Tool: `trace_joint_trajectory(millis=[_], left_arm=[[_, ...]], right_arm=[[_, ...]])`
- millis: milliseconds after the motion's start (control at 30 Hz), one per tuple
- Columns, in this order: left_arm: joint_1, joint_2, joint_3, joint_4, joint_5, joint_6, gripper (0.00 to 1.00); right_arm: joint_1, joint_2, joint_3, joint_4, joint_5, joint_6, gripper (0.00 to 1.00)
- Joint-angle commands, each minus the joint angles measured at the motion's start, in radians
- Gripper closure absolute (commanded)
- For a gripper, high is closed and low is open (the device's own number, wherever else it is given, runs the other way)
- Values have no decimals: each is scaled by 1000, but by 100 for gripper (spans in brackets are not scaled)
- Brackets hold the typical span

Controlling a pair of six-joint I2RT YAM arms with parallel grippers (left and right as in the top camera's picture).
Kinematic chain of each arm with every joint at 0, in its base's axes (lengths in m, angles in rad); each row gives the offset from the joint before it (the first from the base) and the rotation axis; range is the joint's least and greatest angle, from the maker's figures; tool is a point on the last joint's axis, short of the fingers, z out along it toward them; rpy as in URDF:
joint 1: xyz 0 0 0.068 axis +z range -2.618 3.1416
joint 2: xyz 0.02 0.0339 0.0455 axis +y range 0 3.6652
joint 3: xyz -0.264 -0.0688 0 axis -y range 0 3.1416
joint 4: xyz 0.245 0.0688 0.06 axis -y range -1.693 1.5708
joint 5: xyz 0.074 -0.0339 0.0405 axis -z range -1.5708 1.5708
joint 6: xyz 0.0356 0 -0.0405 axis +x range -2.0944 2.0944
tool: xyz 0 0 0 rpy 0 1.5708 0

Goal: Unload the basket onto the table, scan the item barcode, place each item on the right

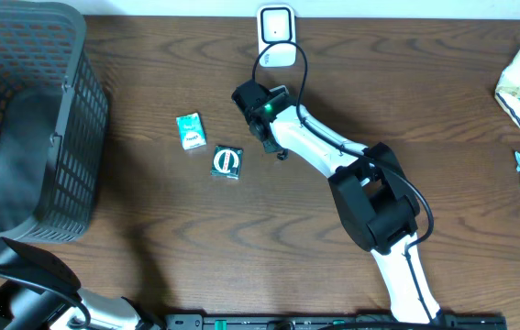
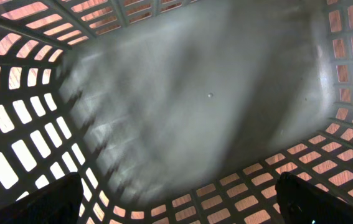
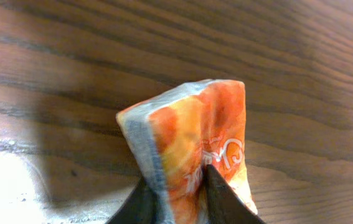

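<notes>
Right wrist view: right gripper pinches the orange packet by one end, its length pointing away from the jaws, bare wood just beyond; left gripper hangs open in the basket

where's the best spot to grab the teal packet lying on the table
Probably the two long edges of the teal packet, at mid-length, coming straight down from above: it lies flat on the table, a slim rectangle with bare wood on all sides.
</notes>
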Motion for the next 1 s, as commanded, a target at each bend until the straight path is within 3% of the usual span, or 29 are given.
trace_joint_trajectory(millis=[0, 233, 433, 533, 667, 767, 967], left_arm=[[3, 5, -2, -5, -3, -5, 2], [3, 5, -2, -5, -3, -5, 2], [3, 5, -2, -5, -3, -5, 2], [3, 5, -2, -5, -3, -5, 2], [3, 5, -2, -5, -3, -5, 2], [3, 5, -2, -5, -3, -5, 2], [3, 5, -2, -5, -3, -5, 3]], right_arm=[[2, 48, -5, -4, -42, 4, 99], [-26, -32, 43, -13, -289, 2, 99], [-126, -165, 46, 4, -793, -168, 99], [-219, -168, 38, 4, -1178, -254, 99], [-298, -153, -38, 24, -1425, -285, 99], [-337, -153, -131, 95, -1535, -284, 99], [-412, -153, -352, 258, -1536, -159, 99]])
